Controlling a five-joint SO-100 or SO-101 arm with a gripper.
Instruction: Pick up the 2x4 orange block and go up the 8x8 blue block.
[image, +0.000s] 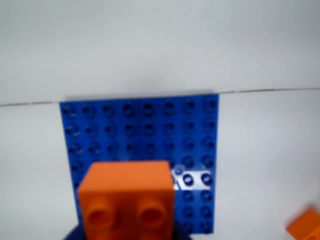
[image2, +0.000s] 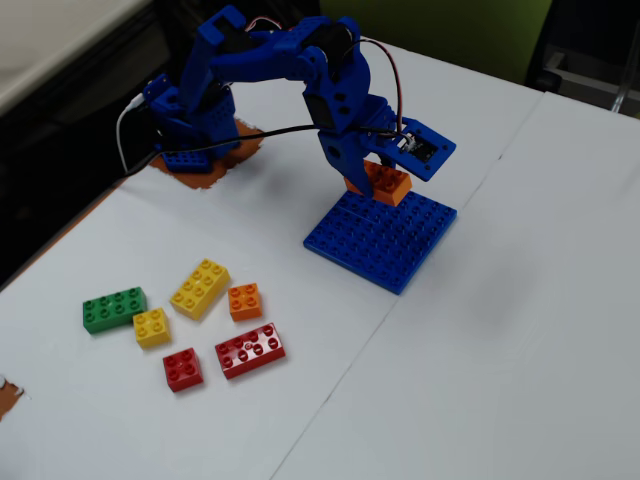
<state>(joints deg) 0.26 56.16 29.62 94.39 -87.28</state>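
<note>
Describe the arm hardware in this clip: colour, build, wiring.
The arm is bright blue plastic with blocky, angular segments, on a blue base. Black and white cables loop by the base, and thin red wires arc above the wrist. The gripper is blue too, with a small dark camera board.

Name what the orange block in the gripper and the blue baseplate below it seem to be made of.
2x4 orange block: apparently hard moulded plastic, smooth with a slight sheen, crisp round studs. 8x8 blue block: likely the same plastic, glossy; a bright glare patch shows in the wrist view.
</note>
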